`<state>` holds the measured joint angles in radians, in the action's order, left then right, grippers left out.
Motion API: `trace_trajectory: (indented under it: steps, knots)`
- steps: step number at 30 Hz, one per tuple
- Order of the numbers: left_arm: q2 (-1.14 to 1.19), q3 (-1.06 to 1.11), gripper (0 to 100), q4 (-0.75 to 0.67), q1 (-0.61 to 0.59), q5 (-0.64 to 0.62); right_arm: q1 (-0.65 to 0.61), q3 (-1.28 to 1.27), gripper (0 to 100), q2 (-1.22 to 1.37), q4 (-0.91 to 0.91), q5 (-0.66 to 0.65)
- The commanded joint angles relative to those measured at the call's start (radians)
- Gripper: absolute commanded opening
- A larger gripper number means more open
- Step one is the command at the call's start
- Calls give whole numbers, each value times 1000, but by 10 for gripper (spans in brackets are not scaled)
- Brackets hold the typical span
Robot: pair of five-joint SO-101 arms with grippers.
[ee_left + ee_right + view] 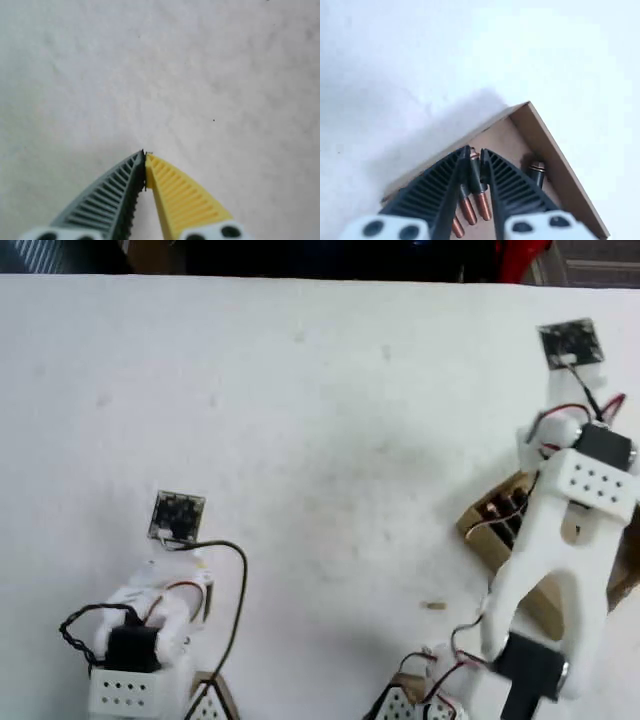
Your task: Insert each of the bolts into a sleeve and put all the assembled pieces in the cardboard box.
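Overhead; close downward wrists; cardboard box [478,538] [555,150] in overhead and right wrist only

My right arm [550,540] covers most of the cardboard box [478,530]; a speck [433,605] on the surface [300,440] is too small to name.

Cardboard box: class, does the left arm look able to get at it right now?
Probably not: the left gripper sits across the table from the cardboard box, and the right arm hangs over it.

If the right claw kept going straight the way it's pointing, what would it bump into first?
Most likely the bolts in the cardboard box, just beyond the right gripper; whether it already touches them is unclear.
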<state>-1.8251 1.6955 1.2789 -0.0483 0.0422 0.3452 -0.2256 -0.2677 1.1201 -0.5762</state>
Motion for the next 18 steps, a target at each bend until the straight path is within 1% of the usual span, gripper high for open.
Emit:
trace_trajectory:
  steps: [1, 4, 8, 15, 18]
  knots:
    - [-7, -3, 23, 8, -25, 2, -93, 40, 17, -147, 64, 40]
    - [-7, -3, 23, 8, -74, -3, -159, 40, 17, -245, 116, 81]
    - [-7, -3, 23, 5, -111, -72, -237, 38, 17, -371, 186, 120]
    - [-7, -3, 23, 8, -114, -81, -397, 38, 17, -598, 303, 183]
    - [-7, -3, 23, 8, -114, -78, -444, 32, 17, -704, 348, 189]
